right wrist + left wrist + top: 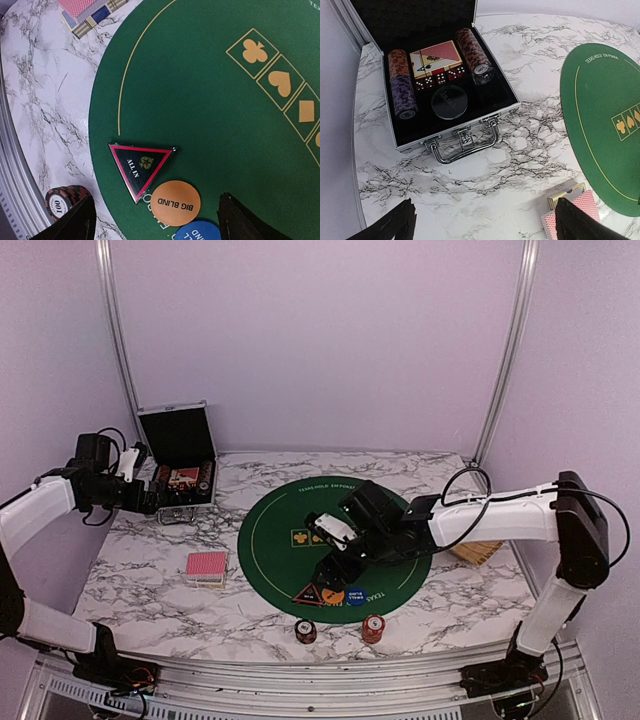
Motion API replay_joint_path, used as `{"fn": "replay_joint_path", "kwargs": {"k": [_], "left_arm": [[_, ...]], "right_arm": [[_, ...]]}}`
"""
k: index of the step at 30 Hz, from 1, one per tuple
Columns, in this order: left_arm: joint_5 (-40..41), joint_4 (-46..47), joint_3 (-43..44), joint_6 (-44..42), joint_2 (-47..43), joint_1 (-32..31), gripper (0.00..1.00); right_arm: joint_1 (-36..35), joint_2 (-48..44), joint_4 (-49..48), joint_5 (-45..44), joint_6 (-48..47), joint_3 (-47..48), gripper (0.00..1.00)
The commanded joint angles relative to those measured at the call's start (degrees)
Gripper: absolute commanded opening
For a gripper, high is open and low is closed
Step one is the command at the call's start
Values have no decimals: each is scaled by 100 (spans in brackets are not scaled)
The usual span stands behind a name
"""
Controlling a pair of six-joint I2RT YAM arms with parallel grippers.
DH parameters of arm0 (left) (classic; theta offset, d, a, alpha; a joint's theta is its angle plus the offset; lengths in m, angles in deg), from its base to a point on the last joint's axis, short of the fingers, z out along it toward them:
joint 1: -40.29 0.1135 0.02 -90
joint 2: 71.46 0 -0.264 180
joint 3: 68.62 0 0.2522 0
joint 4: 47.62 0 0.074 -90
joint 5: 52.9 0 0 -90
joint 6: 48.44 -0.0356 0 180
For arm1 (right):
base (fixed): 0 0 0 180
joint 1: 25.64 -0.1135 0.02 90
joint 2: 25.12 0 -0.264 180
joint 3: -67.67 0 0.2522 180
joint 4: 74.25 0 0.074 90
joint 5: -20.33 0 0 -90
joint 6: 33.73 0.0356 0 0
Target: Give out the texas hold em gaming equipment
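Note:
On the near edge of the round green mat [335, 530] lie a black triangular marker [141, 167], an orange button [175, 203] and a blue button [200, 232]. My right gripper [155, 220] hovers open just above them, fingers straddling the orange button and holding nothing. Two short stacks of dark-red chips [306, 631] [373, 628] stand off the mat near the front edge. A pink-red-backed card deck [207, 566] lies left of the mat. My left gripper [485, 225] is open and empty in the air near the front left corner of the case.
The open silver-edged black case [460, 131] stands at the back left, holding chip rows [472, 50], a card pack [436, 59], dice and a clear disc [448, 102]. A wooden block [478, 551] lies right of the mat under the right arm.

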State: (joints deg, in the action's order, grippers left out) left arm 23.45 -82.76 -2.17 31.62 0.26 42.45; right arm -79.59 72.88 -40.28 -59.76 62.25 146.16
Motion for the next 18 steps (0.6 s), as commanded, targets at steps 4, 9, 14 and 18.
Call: {"fn": "replay_joint_path", "kwargs": {"k": [4, 9, 14, 18], "left_arm": [[-248, -367, 103, -39, -258, 26, 99], [-329, -431, 64, -22, -320, 28, 99], [-352, -620, 143, -150, -382, 25, 99], [-350, -694, 167, -200, -428, 27, 99]], "right_arm": [[-239, 378, 267, 175, -194, 366, 79], [-374, 734, 361, 77, -324, 563, 73], [-388, 961, 401, -13, -386, 785, 68], [-440, 1143, 409, -128, -416, 896, 61]]}}
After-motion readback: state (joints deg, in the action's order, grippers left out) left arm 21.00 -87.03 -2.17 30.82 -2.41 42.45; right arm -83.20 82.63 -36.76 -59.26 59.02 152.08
